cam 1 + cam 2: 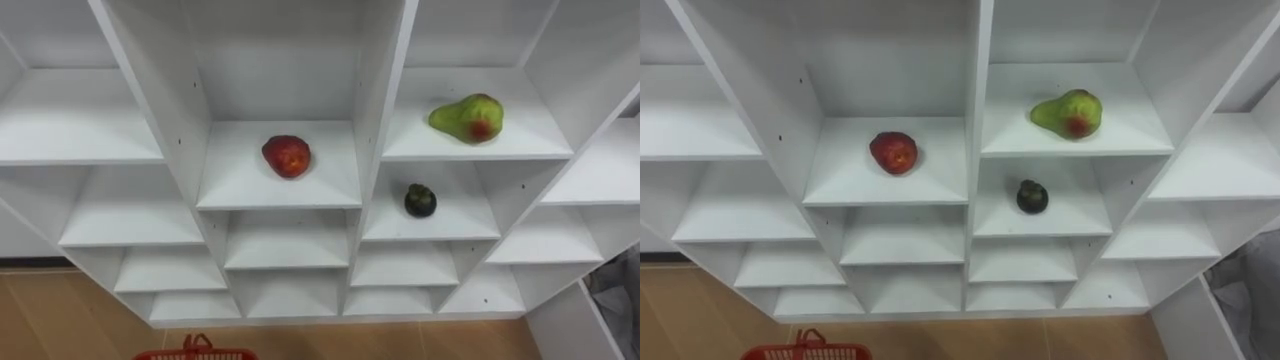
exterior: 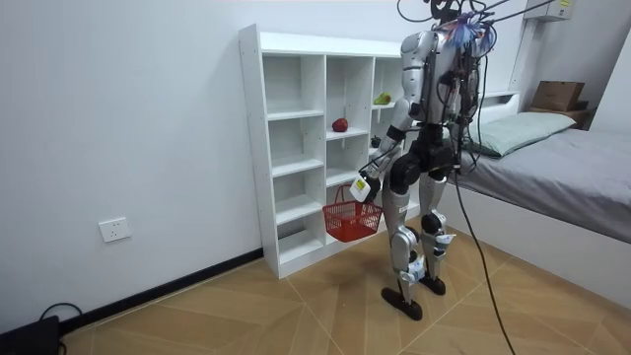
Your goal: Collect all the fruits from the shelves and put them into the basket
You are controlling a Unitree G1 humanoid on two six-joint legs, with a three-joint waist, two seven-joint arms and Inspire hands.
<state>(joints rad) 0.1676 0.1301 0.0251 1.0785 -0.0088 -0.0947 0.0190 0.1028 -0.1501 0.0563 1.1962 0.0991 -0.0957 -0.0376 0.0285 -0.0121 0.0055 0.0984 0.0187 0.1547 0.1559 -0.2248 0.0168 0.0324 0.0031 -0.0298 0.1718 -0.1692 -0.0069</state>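
Observation:
I stand facing a white closet (image 1: 160, 100) of open shelves. A red apple (image 1: 286, 156) lies on a middle shelf. One column to the right and one shelf higher lies a green fruit with a red blush (image 1: 468, 118), with a small dark round fruit (image 1: 420, 200) on the shelf below it. In the room view my left hand (image 2: 363, 187) hangs low at my side, shut on the handle of a red wire basket (image 2: 352, 221). The basket's rim (image 1: 195, 352) shows at the bottom left of the eye views, below the shelves.
A bed (image 2: 562, 158) with a grey cover stands close on my right at the room view's right, its edge (image 1: 620, 290) showing at my lower right. A cardboard box (image 2: 557, 96) sits on its headboard. The floor is wood.

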